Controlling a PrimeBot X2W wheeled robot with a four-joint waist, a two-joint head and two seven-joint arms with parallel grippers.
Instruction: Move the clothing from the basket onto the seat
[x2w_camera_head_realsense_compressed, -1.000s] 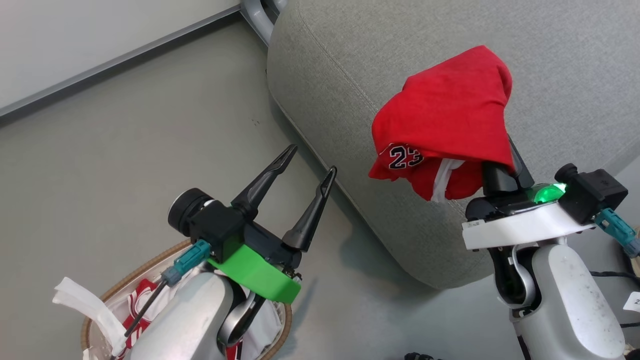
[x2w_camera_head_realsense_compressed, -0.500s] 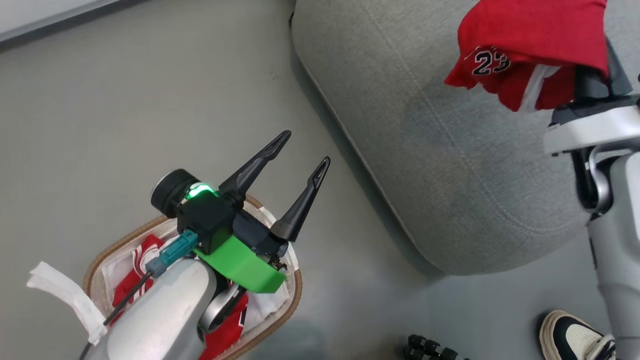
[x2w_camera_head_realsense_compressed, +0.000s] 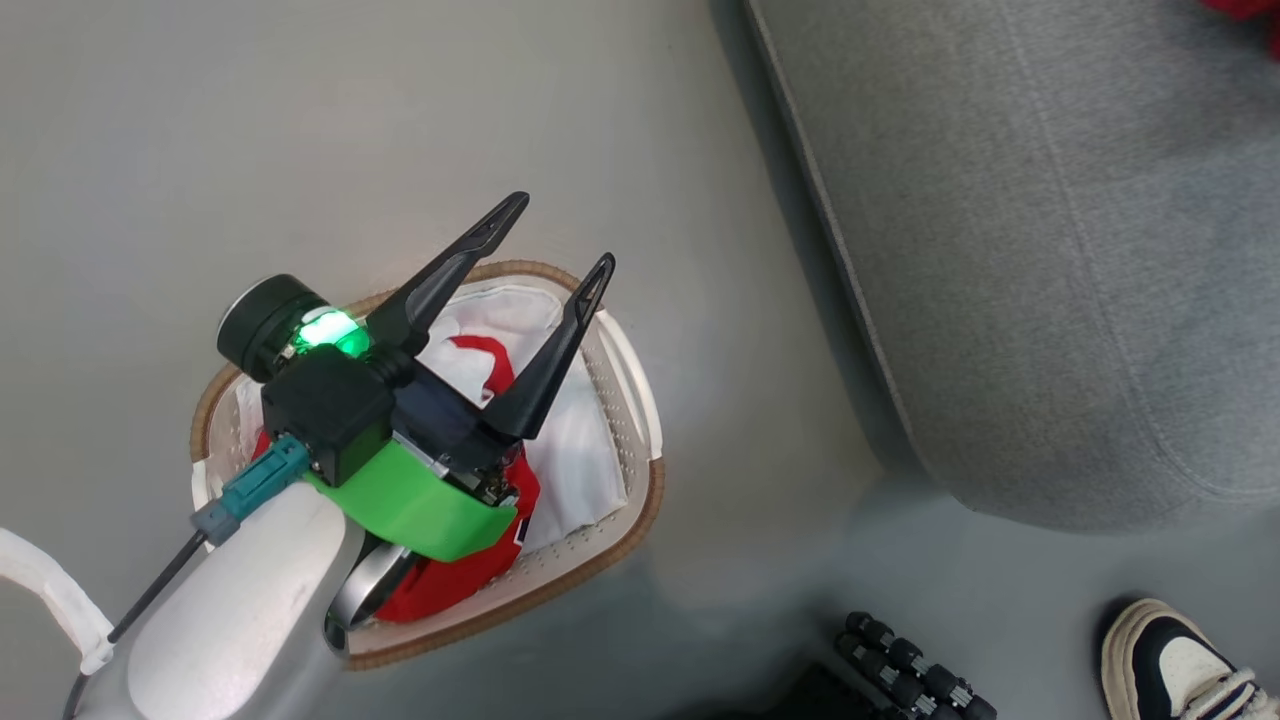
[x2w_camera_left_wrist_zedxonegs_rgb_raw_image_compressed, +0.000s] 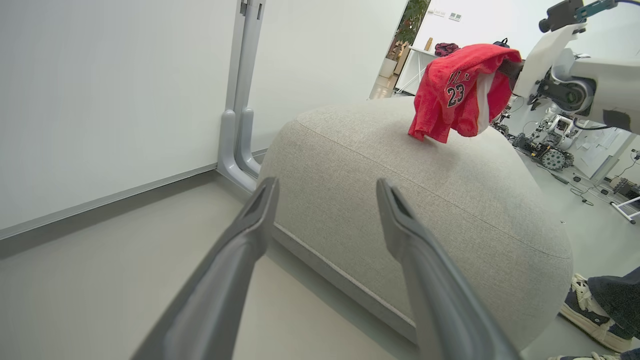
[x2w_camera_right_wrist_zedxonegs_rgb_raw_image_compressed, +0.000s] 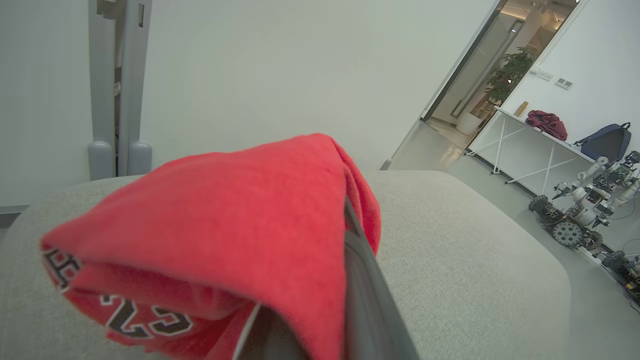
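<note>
This is a robotics lab with a bit of home set up in it. Bare white walls (x2w_camera_right_wrist_zedxonegs_rgb_raw_image_compressed: 250, 65) and a smooth grey floor (x2w_camera_head_realsense_compressed: 300, 120) run to a tall glass doorway (x2w_camera_right_wrist_zedxonegs_rgb_raw_image_compressed: 465, 65) with a potted plant (x2w_camera_right_wrist_zedxonegs_rgb_raw_image_compressed: 510, 75) beyond it. By the far wall a white trestle table (x2w_camera_right_wrist_zedxonegs_rgb_raw_image_compressed: 501, 142) carries a red bag (x2w_camera_right_wrist_zedxonegs_rgb_raw_image_compressed: 546, 124) and a blue backpack (x2w_camera_right_wrist_zedxonegs_rgb_raw_image_compressed: 605, 142). Beside it, small robot arms and wheeled machines (x2w_camera_right_wrist_zedxonegs_rgb_raw_image_compressed: 575, 220) sit on the floor, with loose cables (x2w_camera_left_wrist_zedxonegs_rgb_raw_image_compressed: 575, 192) nearby. The homely pieces are a grey sofa seat (x2w_camera_left_wrist_zedxonegs_rgb_raw_image_compressed: 425, 200) and a laundry basket (x2w_camera_head_realsense_compressed: 640, 500) on the floor near its edge.
</note>
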